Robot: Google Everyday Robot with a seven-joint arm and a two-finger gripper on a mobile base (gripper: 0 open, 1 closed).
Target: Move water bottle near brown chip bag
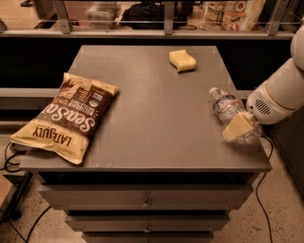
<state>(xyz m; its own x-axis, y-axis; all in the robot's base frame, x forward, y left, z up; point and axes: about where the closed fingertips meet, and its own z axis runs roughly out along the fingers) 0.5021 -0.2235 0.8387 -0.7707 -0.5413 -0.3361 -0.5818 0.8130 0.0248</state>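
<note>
The water bottle (225, 107) lies on its side near the right edge of the grey table (156, 104), with its cap pointing to the back left. My gripper (237, 127) is at the bottle's base end and covers part of it, low over the table's front right corner. The white arm (278, 97) reaches in from the right. The brown chip bag (71, 114) lies flat at the table's left front, overhanging the left edge, far from the bottle.
A yellow sponge (182, 60) lies at the back of the table, right of centre. A rail and shelf with bags and boxes (228, 12) run behind the table. Drawers (147, 201) are below the tabletop. Cables (9, 161) lie on the floor.
</note>
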